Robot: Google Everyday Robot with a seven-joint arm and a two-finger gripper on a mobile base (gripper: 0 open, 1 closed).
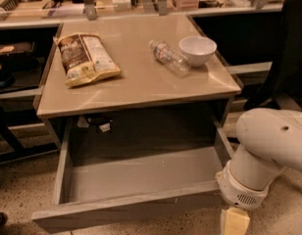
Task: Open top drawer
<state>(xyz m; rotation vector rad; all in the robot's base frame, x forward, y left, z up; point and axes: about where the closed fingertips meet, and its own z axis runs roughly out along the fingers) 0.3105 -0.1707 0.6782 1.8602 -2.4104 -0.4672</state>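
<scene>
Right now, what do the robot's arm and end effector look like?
The arm is smooth, rounded white casing with one small dark dot and a vented wrist collar. The end effector, at the bottom edge right of the top drawer, is pale yellow and blocky.

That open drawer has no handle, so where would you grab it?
Probably the front panel of the top drawer, pinched over its upper edge from above; that thin wall stands free, with open space behind it. The pincer hangs beside its right front corner.
</scene>
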